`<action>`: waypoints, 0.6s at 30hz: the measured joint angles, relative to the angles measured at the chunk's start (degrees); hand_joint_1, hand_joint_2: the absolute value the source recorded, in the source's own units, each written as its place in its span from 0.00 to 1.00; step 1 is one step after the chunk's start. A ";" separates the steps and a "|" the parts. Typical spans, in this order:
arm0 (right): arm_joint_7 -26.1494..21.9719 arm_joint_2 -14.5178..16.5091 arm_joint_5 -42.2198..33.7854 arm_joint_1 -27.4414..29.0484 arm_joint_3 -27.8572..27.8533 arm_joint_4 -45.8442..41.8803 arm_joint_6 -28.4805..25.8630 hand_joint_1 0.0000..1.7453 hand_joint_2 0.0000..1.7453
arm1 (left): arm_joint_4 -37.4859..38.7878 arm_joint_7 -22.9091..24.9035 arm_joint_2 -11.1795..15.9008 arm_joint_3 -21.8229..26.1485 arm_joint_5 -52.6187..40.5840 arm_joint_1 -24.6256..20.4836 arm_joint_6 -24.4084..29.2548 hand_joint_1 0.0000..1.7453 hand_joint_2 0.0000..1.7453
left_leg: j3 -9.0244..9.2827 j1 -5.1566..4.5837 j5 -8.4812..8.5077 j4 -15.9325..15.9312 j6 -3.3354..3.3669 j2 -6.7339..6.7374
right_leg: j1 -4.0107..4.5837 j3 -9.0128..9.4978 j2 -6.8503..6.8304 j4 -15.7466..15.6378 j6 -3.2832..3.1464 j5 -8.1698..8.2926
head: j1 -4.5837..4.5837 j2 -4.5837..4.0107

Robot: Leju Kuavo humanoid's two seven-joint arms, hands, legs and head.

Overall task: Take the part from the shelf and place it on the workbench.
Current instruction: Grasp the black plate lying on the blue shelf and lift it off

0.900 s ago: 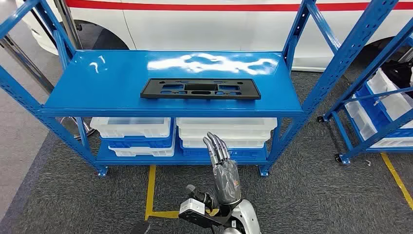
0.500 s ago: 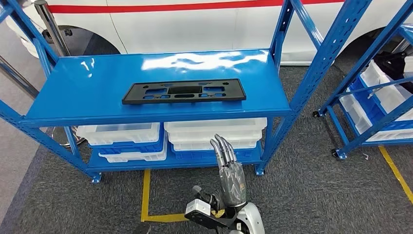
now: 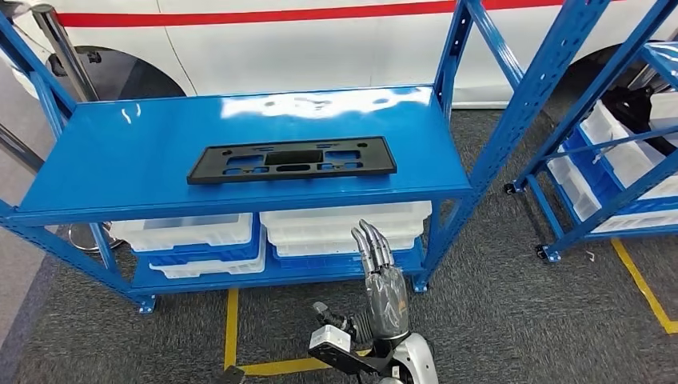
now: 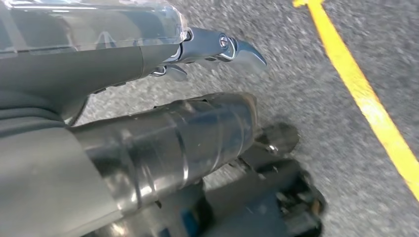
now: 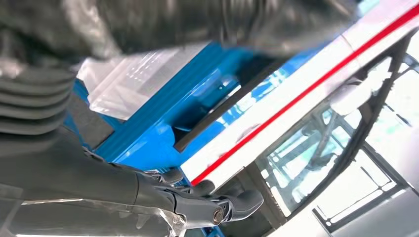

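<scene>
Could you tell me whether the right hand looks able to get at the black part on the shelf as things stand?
Probably yes. The right hand is empty, raised in front of the shelf below the deck's edge, and the black part lies flat and alone on top with nothing over it. It would need to lift and reach forward.

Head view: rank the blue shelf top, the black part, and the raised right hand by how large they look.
1. Blue shelf top, by far the largest.
2. Black part lying on it.
3. Right hand, smallest, though it is nearer the camera, so it looks larger than its true share.
</scene>
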 joint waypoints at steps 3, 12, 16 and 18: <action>0.14 -0.41 0.68 0.16 -0.64 -0.17 -0.04 0.00 1.00 | 0.01 0.02 -0.01 -0.01 0.05 -0.16 0.20 0.00 0.00 | 0.75 0.31 0.00 -0.76 0.73 0.11 | -0.17 -3.24 -0.35 6.64 0.91 -3.51 | 0.20 0.00; 0.33 -1.91 1.16 0.64 -2.02 -0.19 0.08 0.00 1.00 | 0.11 0.26 0.00 -0.03 0.13 -0.10 0.16 0.00 0.00 | 2.01 0.03 -1.74 -0.14 -0.20 0.07 | -0.46 -2.56 -1.07 0.03 0.89 2.81 | 0.22 0.00; 0.37 -2.25 1.48 0.62 -2.35 -0.22 0.23 0.00 1.00 | 0.13 0.39 0.02 -0.08 0.13 -0.20 0.16 0.00 0.00 | 1.83 0.07 -2.83 0.89 -1.35 0.14 | -0.65 -1.93 -0.86 -0.85 -0.41 2.83 | 0.16 0.00; 0.37 -2.26 1.57 0.57 -2.44 -0.21 0.47 0.00 1.00 | 0.14 0.43 0.02 -0.12 0.13 -0.23 0.16 0.00 0.00 | -0.58 0.20 -5.84 6.35 -1.74 0.08 | -0.80 -1.43 -0.99 -1.24 -1.04 2.82 | 0.15 0.00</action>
